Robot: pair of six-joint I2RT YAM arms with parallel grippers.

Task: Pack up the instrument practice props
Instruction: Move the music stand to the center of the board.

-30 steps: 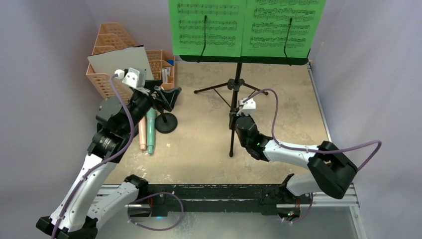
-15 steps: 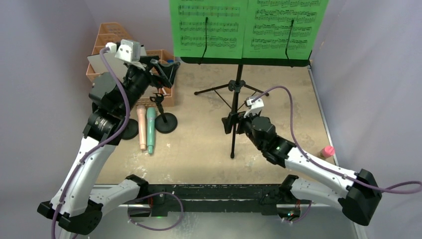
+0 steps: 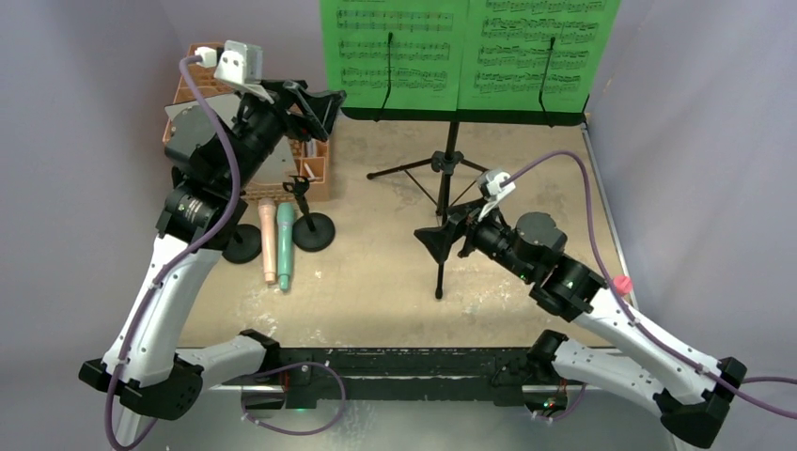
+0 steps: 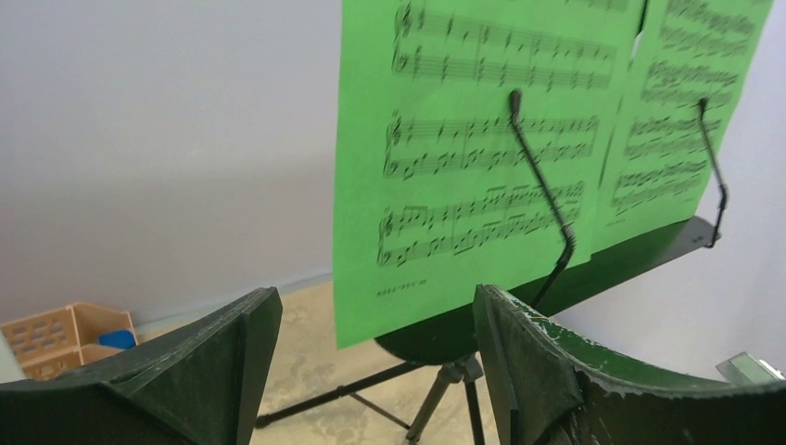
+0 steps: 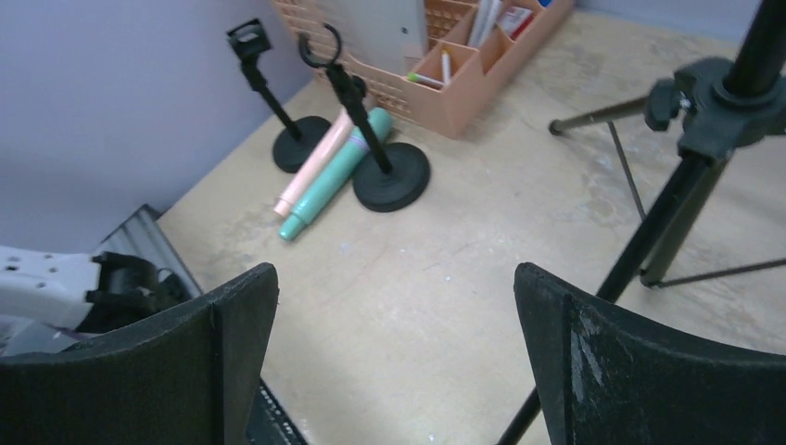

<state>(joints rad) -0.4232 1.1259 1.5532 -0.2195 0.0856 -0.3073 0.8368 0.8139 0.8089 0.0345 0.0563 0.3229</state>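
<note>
Jaws spread, nothing held
Left gripper (image 4: 371, 311) faces the green sheet music (image 4: 463, 139); right gripper (image 5: 394, 287) gapes beside the stand pole (image 5: 690, 185).

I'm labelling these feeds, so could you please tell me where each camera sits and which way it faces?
Top external: above and behind the bases, looking down at the table; both arms, left gripper and right gripper show.
Left wrist: raised, facing the green sheet-music pages; its open fingers show.
Right wrist: low, facing the toy microphones and holders; its open fingers show.
Shared: top and left wrist show the pages; both wrists show the tripod.
</note>
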